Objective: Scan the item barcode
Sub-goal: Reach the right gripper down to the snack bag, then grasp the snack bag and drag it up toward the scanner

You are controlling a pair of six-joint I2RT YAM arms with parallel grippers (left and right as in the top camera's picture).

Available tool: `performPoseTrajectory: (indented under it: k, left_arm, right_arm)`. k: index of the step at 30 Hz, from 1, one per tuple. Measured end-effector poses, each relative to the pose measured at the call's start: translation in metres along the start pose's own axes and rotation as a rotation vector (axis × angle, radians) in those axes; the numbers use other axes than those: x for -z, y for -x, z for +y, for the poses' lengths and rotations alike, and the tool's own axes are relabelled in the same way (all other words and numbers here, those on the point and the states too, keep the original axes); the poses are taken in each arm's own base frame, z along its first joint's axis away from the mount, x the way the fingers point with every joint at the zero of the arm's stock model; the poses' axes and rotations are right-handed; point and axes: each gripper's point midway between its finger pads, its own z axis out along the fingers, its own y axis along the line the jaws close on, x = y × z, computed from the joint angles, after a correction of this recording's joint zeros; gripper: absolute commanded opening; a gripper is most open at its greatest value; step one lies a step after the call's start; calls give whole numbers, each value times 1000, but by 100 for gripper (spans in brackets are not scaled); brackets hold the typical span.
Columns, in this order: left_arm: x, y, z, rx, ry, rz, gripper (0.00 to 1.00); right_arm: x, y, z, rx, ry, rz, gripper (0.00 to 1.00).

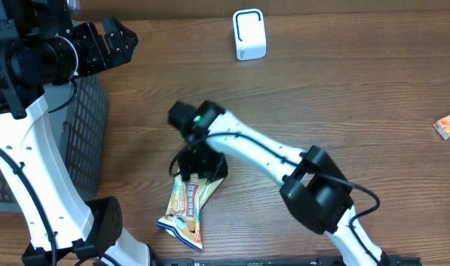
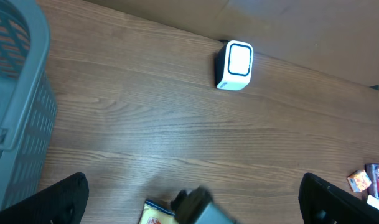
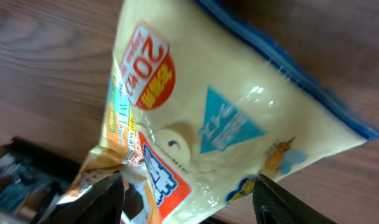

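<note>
Yellow-and-orange foil snack packet (image 1: 186, 210) lies flat on the wooden worktop (image 1: 343, 96) directly under the right pincer (image 1: 199, 165), its long axis trailing away from it toward the robot's base. That pincer's jaws stand apart, astride the packet's near end, not visibly pinching it. Left pincer (image 1: 114, 42) hangs wide open, well away. Packet looks glossy, crinkled, blue-edged; no barcode shows on its upturned face.

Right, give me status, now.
Left fingers open, up by basket. Right fingers astride packet, grip unclear. Packet on table, short of scanner. Nothing in between.
</note>
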Motion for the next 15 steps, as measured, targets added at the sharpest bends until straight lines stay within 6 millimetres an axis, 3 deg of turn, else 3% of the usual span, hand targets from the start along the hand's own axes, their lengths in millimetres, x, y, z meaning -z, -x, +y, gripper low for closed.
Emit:
performPoseTrajectory:
  k: [4, 6, 10, 15]
  left_arm:
    - [0, 0, 0, 0, 0, 0, 100]
    - [0, 0, 0, 0, 0, 0, 100]
    - [0, 0, 0, 0, 0, 0, 100]
    - [0, 0, 0, 0, 0, 0, 100]
  right_arm:
    - [-9, -18, -7, -47, -126, -11, 67]
    - [-9, -26, -20, -87, -214, -16, 67]
    - [-4, -28, -37, -136, -303, -34, 70]
    - [-3, -32, -40, -159, -313, -18, 71]
